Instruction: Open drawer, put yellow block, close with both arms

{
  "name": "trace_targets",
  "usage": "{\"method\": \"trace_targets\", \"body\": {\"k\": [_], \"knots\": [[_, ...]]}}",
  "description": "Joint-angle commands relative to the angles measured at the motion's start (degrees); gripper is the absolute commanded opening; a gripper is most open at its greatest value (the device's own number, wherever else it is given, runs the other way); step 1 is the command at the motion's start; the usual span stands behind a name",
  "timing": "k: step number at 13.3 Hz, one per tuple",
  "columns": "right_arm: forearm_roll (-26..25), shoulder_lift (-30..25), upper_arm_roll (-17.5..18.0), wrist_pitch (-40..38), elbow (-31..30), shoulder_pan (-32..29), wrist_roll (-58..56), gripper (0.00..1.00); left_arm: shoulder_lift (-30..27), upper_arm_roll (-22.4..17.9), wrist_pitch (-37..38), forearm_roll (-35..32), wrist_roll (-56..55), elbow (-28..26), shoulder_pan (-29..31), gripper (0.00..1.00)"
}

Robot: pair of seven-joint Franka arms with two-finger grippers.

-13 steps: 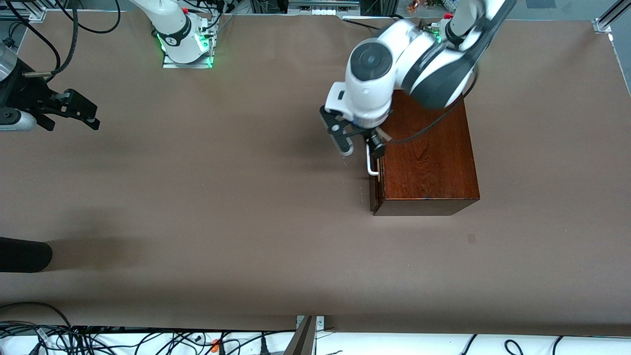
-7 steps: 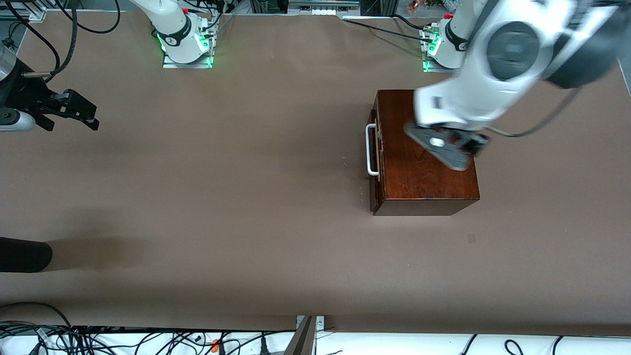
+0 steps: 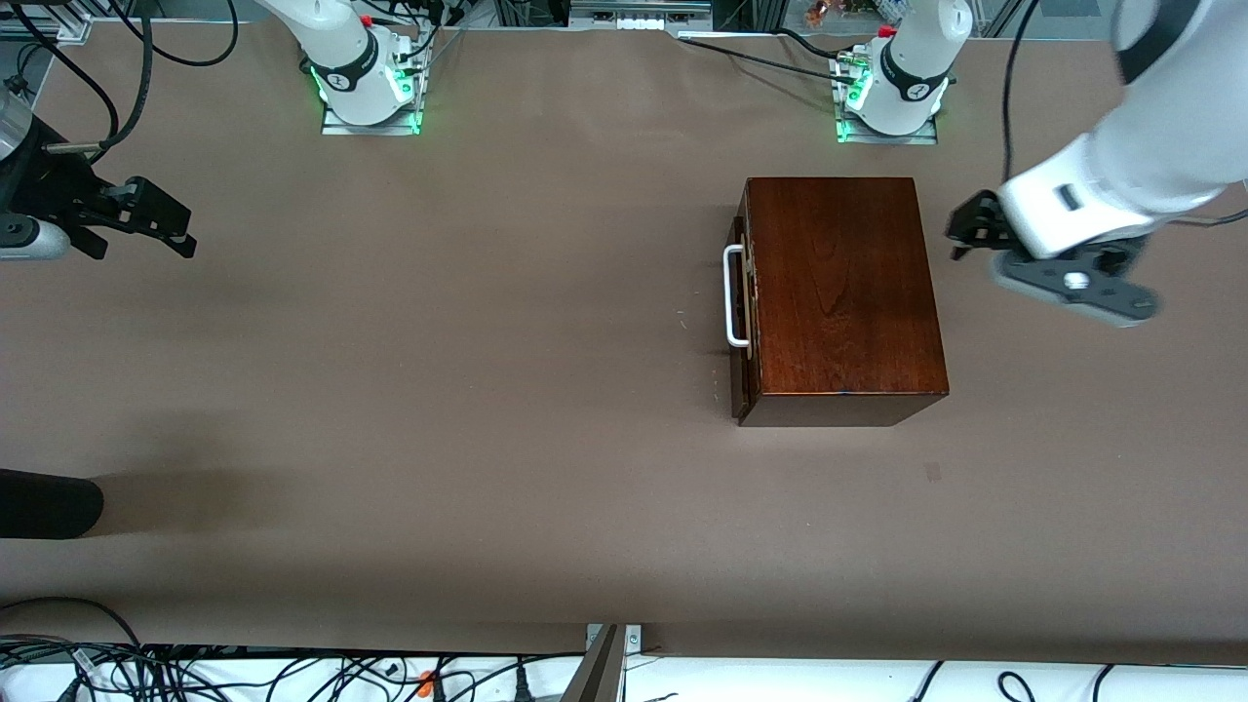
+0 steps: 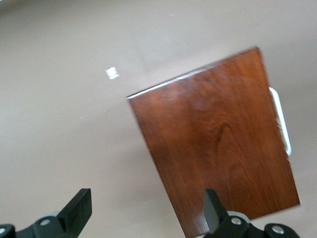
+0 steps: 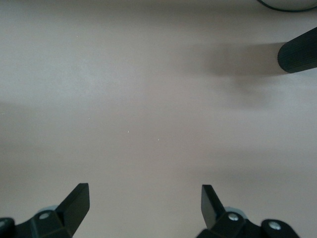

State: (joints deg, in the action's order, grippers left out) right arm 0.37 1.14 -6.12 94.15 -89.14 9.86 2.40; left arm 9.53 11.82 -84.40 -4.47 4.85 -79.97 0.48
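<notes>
High front camera faces both arms; wrist cameras look down at the table [image 3: 487, 390].

Even overhead light, soft shadows

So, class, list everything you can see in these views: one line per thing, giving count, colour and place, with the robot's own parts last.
Wooden box: one, glossy dark reddish-brown, on the table toward the left arm's end.
Drawer: one, dark front, shut or nearly shut in the box's side.
Handle: one, white loop, on the drawer front.
Table: one, brown covering.
Black rod: one, at the right arm's end, nearer the front camera.
Yellow block: none in view.
Left end effector: black, open, in the air beside the box.
Right end effector: black, open, over the table's right-arm end, waiting.
</notes>
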Motion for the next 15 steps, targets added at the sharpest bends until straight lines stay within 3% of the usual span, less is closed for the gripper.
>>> {"method": "trace_targets", "body": {"k": [1,3,5,8,11,15], "knots": [[0.95,0.35,0.23,-0.02,0.81,-0.46,0.06,1.0,-8.45,-7.14,-6.03,1.92,-2.56,-12.47,-2.66,1.0],[0.95,0.35,0.14,-0.02,0.81,-0.46,0.06,1.0,-10.75,-10.75,-11.98,2.62,-7.02,-17.48,-4.08,1.0],[0.95,0.35,0.14,-0.02,0.81,-0.46,0.06,1.0,-12.43,-10.85,-14.64,2.53,-13.79,-20.31,-4.08,1.0],[0.95,0.35,0.14,-0.02,0.81,-0.46,0.06,1.0,-11.99,-10.85,-14.56,2.18,-12.86,-19.88,-3.99,1.0],[0.95,0.35,0.14,-0.02,0.81,-0.46,0.06,1.0,-10.94,-10.85,-12.72,1.92,-5.05,-18.92,-3.38,1.0],[0.95,0.35,0.14,-0.02,0.81,-0.46,0.06,1.0,-10.58,-10.41,-12.63,1.92,-5.2,-18.12,-3.29,1.0]]}}
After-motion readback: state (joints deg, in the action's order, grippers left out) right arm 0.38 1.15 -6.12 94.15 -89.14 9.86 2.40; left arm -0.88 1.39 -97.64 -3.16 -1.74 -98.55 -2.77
